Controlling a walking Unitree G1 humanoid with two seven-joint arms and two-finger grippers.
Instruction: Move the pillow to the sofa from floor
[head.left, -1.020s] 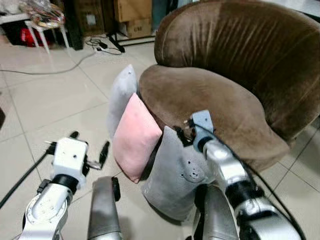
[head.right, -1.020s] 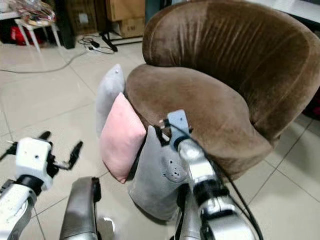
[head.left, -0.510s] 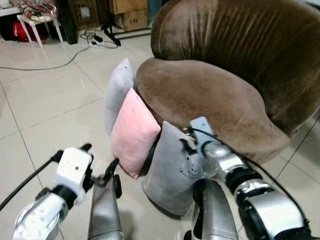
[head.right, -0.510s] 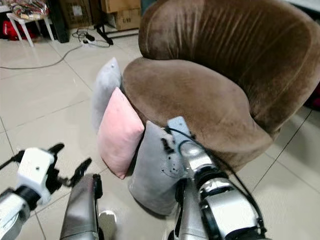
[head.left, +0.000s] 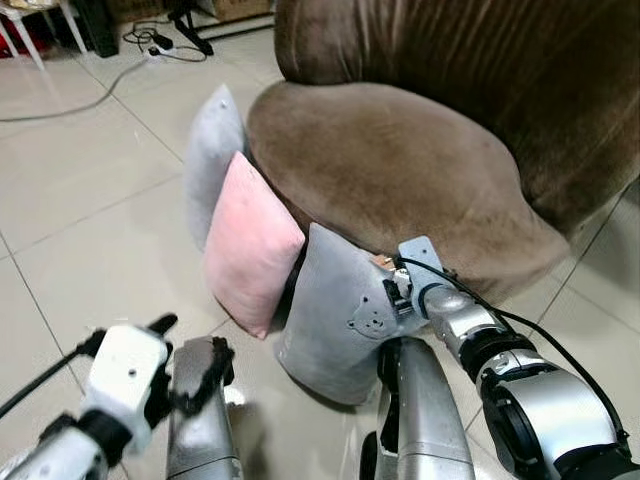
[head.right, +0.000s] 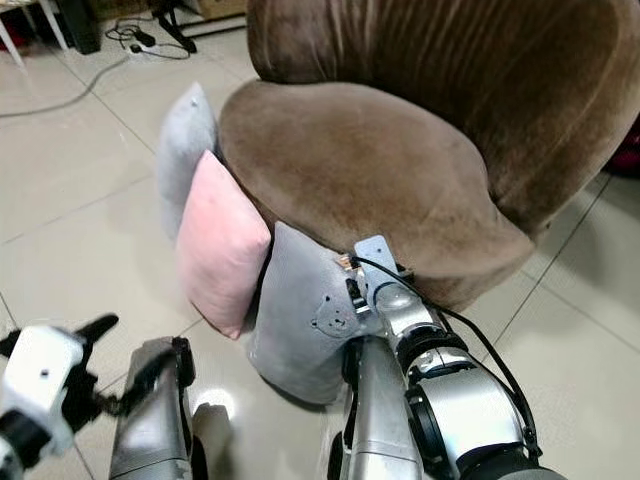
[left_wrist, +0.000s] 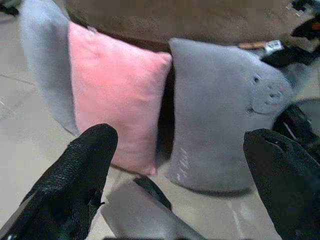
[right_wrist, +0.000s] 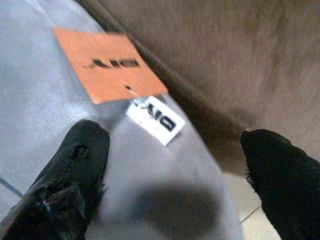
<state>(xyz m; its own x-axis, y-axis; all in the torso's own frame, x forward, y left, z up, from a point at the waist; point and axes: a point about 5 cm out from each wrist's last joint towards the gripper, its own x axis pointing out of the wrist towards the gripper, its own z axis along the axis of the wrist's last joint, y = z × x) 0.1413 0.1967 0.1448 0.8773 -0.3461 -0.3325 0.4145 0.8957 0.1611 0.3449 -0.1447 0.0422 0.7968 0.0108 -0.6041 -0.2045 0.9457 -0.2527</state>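
Three pillows (head.left: 330, 315) lean against brown sofa (head.left: 400, 170).

Head stereo pair angled down over sofa (head.left: 400, 170) and floor pillows; wrist views close along each arm's jaws

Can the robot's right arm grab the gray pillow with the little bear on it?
Probably yes. The right gripper is open at the top edge of the gray bear pillow, by its orange tag, with nothing between. The brown sofa sits close behind.

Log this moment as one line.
right gripper: open, at grey bear pillow top | left gripper: open, facing pillows | pillow on floor
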